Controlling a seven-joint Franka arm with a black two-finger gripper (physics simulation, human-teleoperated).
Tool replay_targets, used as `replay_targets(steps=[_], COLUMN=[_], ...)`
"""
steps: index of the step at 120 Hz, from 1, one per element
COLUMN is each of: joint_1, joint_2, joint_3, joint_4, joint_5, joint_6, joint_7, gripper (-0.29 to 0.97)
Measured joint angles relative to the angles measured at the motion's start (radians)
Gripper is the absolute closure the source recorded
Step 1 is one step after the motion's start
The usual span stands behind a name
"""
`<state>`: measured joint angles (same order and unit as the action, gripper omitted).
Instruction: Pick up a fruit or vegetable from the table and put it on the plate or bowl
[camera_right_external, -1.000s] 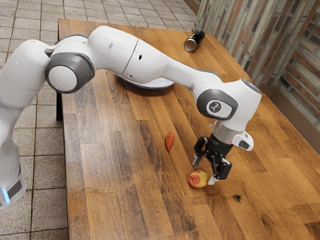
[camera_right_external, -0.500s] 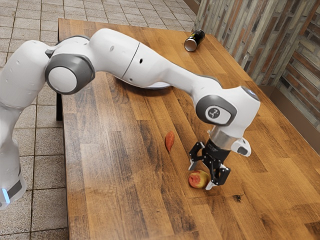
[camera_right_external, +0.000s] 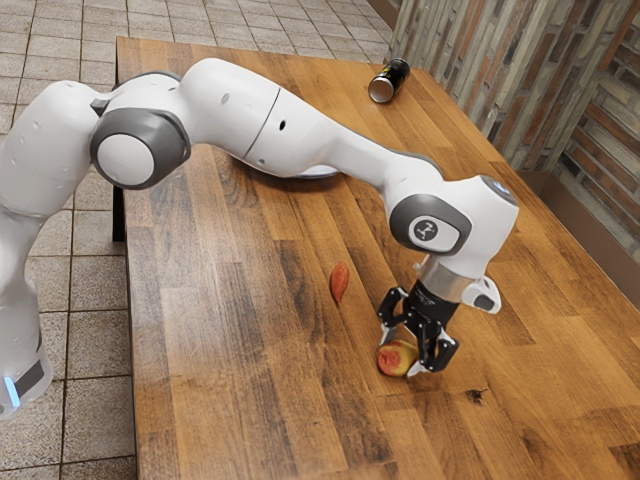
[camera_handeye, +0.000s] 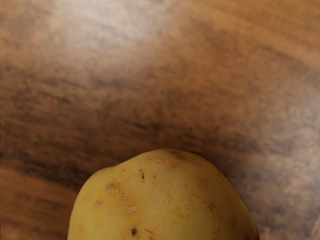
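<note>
Currently the black two-finger tool (camera_right_external: 408, 348) hangs low over the brown wooden tabletop (camera_right_external: 230, 330) with its fingers spread, one on either side of a yellow-and-red rounded fruit (camera_right_external: 396, 358) that lies on the wood near the table's front. Seen from the wrist, that fruit (camera_handeye: 160, 200) shows speckled yellow skin just under the hand. A small reddish-orange tapered vegetable (camera_right_external: 340, 282) lies nearby, apart from the tool. A white round plate (camera_right_external: 300, 170) sits partly behind the arm, and a dark can (camera_right_external: 388, 80) lies tipped over at the far edge.
</note>
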<state>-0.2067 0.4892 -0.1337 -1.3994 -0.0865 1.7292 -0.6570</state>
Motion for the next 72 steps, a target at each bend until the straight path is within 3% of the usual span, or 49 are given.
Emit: replay_targets(steps=[48,72], joint_1=[0.0,0.001], joint_2=[0.0,-0.009], joint_3=[0.0,0.001], joint_4=[0.0,0.013], joint_5=[0.02,0.075], joint_6=[0.02,0.022], joint_7=[-0.019,-0.025], gripper=[0.35,0.37])
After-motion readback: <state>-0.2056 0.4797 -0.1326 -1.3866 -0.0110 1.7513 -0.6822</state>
